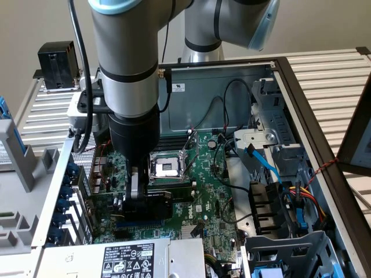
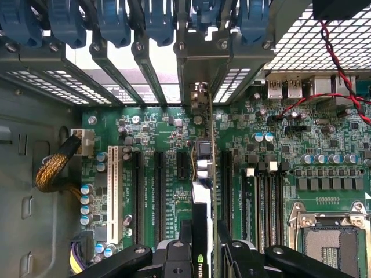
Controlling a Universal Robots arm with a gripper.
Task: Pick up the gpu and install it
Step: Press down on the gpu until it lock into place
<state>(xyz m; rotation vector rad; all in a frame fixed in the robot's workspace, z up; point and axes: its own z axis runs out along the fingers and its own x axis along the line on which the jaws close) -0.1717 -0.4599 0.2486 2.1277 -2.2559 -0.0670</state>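
The end effector [image 2: 200, 255] was partly closed, its two fingers [image 2: 177, 255] clamped on the upper edge of the gpu [image 2: 203, 174], which it held edge-on and upright between them. In the wrist view the card ran as a thin line from the fingers toward the rear slot openings of the case, its metal bracket end [image 2: 197, 95] lying against the slot frame, and its lower edge appeared to sit at or in an expansion slot on the motherboard [image 2: 162, 139]; whether it was fully seated could not be told. In the exterior view the end effector [image 1: 134, 194] stood low over the board, just beside the empty processor socket [image 1: 168, 168], inside the open computer case [image 1: 301, 104], which rested on a slatted worktop [image 1: 330, 63]. In judgement, the card was light, stiff and thin, with fragile components and edge contacts; it would be best held by the bare top edge, clear of the parts, and kept square to the slot, since a tilted press could bind or damage it.
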